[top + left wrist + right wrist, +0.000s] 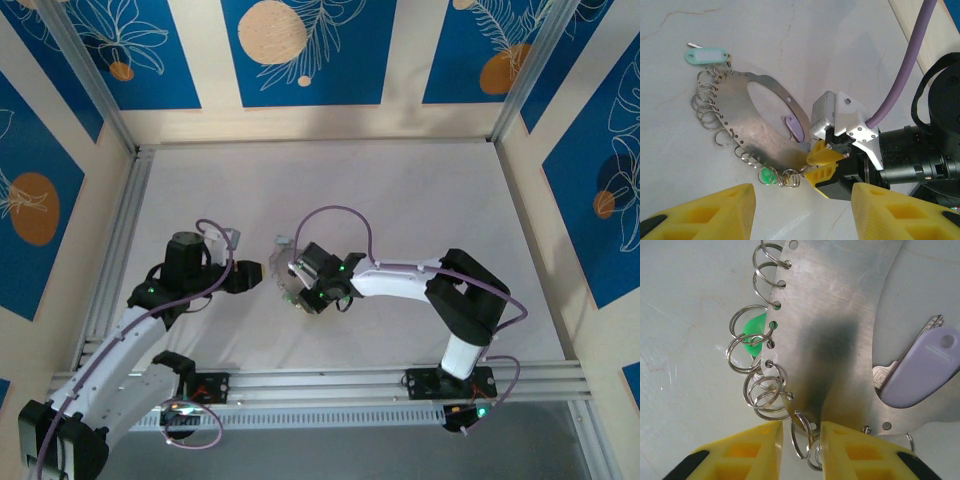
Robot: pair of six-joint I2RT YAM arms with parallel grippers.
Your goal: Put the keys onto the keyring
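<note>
Lying flat on the white table (850,40), the keyring (742,127) is a thin silvery plate. It is oval, with a large oval opening and a row of small holes along the outer rim. Split rings (704,102) hang through many of those holes.

- Mint tag (706,55): on a ring at the upper end of the row in the left wrist view.
- Green tag (766,176): at the lower end of the row, partly under the rings there.
- Purple-tagged key (920,365): rests inside the opening, its silvery head against the plate's inner edge.

Right gripper (812,162): at the plate's rim, near the green tag. In the right wrist view its yellow fingers (740,452) stand narrowly apart, with one split ring in the gap and the plate's edge at the tips. Whether they pinch the ring or the plate cannot be told.

Left gripper (804,197): well above the table beside the keyring, jaws wide, nothing between them.

In the top view the two grippers face each other at mid-table, close but apart.
</note>
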